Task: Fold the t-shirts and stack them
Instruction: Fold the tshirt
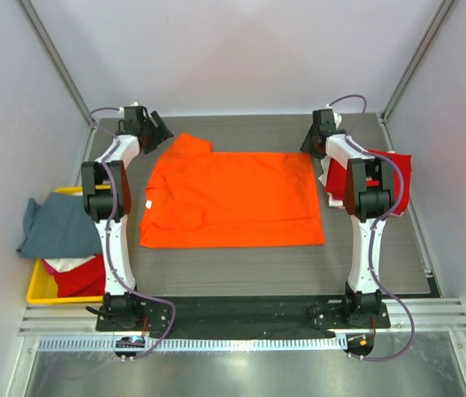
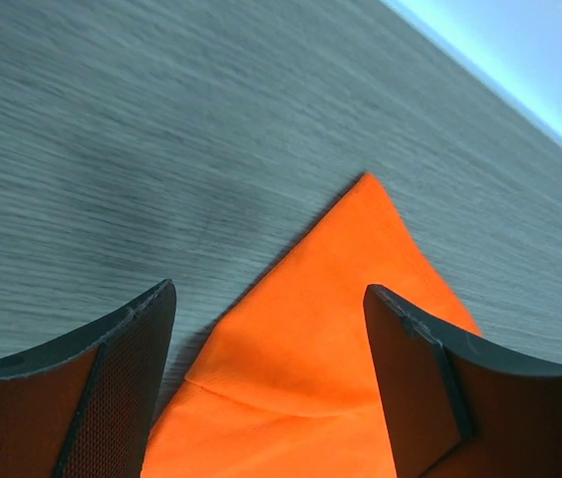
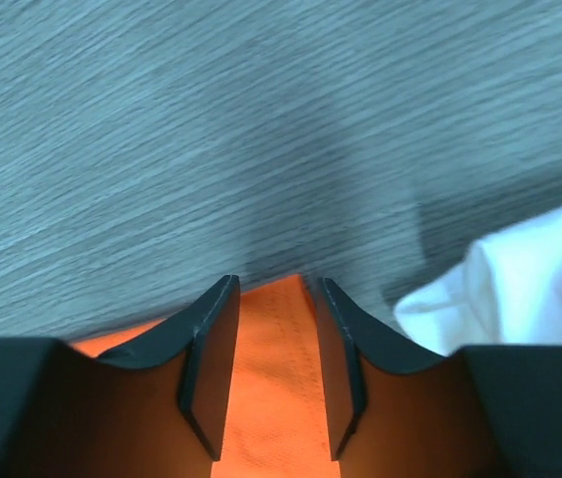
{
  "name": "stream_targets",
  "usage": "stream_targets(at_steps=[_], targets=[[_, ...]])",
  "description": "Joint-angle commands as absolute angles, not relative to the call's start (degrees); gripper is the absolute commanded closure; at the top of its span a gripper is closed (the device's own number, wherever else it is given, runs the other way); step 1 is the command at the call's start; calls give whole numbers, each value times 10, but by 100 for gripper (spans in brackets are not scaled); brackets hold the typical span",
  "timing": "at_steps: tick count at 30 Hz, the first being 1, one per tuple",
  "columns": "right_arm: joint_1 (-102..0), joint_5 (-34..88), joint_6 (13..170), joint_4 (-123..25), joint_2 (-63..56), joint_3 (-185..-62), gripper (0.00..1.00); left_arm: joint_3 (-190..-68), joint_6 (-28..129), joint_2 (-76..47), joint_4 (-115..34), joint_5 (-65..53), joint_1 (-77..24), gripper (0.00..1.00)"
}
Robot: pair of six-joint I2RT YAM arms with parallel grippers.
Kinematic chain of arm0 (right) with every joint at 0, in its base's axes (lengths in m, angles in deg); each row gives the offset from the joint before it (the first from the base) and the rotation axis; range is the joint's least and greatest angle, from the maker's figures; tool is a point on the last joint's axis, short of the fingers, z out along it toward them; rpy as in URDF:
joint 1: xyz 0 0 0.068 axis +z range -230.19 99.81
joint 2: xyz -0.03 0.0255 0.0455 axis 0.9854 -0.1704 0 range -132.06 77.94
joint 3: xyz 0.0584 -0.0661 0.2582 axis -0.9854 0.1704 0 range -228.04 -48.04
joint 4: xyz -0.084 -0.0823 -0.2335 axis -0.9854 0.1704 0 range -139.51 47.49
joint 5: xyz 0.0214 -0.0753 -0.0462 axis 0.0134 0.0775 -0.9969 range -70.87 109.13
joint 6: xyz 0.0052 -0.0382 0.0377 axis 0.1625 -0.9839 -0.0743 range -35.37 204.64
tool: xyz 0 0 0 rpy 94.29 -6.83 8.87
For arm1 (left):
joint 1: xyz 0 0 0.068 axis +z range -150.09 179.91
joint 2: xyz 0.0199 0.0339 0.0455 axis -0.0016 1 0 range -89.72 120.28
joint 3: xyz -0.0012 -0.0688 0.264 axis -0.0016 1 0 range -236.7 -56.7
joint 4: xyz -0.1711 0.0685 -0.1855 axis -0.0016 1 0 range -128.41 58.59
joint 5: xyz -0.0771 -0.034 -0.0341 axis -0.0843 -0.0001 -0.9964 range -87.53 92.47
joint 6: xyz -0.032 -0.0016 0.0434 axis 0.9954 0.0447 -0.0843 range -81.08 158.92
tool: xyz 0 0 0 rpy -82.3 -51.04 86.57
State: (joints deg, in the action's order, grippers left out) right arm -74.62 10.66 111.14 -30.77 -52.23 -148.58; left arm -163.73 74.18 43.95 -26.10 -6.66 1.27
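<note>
The left gripper (image 2: 271, 299) gapes wide over the far-left sleeve tip of the orange tee (image 1: 233, 198), holding nothing. The right gripper (image 3: 271, 284) is narrowly parted astride its far-right corner, not clamped. Bare table (image 1: 241, 269) rims the tee, which lies spread flat at centre. White and red tees (image 1: 397, 169) crowd the right edge.

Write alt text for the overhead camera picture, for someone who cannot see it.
An orange t-shirt lies spread flat on a grey table, with the robot's left gripper and right gripper at its far corners. A yellow bin holding more shirts sits left; red and white shirts lie right.
</note>
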Motion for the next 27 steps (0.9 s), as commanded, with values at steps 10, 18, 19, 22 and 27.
stream_targets(at_steps=[10,18,19,22,27], targets=[[-742,129,1111,-332,-530,-1495,93,-1648,728,462,-273,-86,4,30],[-743,138,1114,-332,-527,-1492,97,-1667,713,480,-257,-95,4,45],[-742,141,1114,-331,-525,-1492,97,-1677,711,487,-229,-95,4,46],[-743,142,1113,-331,-521,-1491,97,-1710,698,504,-179,-90,-13,47],[-742,147,1112,-331,-517,-1488,98,-1745,677,518,-142,-65,-28,57]])
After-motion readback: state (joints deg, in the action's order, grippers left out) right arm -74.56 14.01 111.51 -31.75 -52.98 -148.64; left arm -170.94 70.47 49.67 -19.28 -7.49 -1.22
